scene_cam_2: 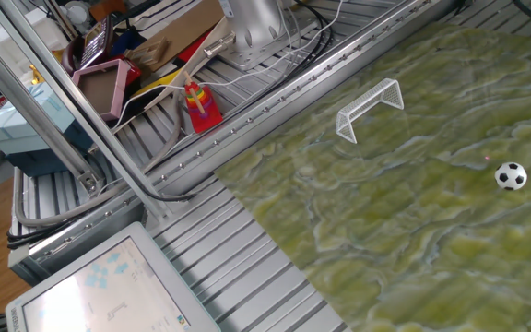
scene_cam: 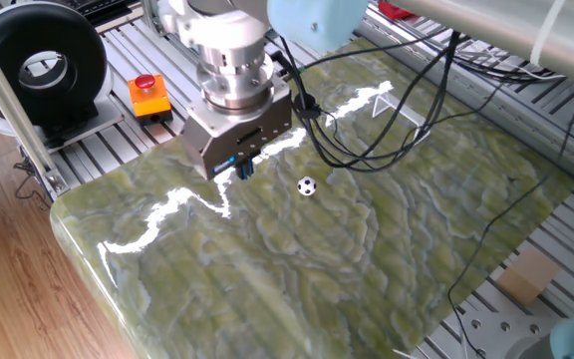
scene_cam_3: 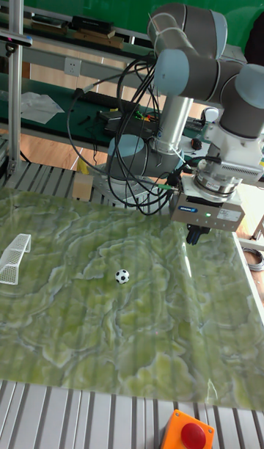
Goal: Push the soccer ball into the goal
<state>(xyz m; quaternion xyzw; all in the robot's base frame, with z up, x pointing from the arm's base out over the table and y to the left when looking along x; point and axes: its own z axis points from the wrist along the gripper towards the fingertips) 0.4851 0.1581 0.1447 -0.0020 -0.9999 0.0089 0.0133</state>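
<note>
The soccer ball (scene_cam: 307, 185) is a tiny black-and-white ball resting on the green marbled tabletop (scene_cam: 297, 269); it also shows as the ball (scene_cam_2: 511, 176) and the ball (scene_cam_3: 122, 276). The goal (scene_cam: 399, 108) is a small white frame near the far table edge, seen again as the goal (scene_cam_2: 371, 108) and the goal (scene_cam_3: 15, 257). My gripper (scene_cam: 242, 169) hangs well above the table, to the left of the ball and a short gap from it, on the side away from the goal. Its dark fingers look pressed together with nothing between them. In the tall view the gripper (scene_cam_3: 196, 235) is right of the ball.
Black cables (scene_cam: 367, 150) droop from the arm over the table between the ball and the goal. A red button box (scene_cam: 147, 93) and a black round unit (scene_cam: 38, 60) stand off the table's left. A red bottle (scene_cam_2: 201, 107) and clutter lie beyond the rail.
</note>
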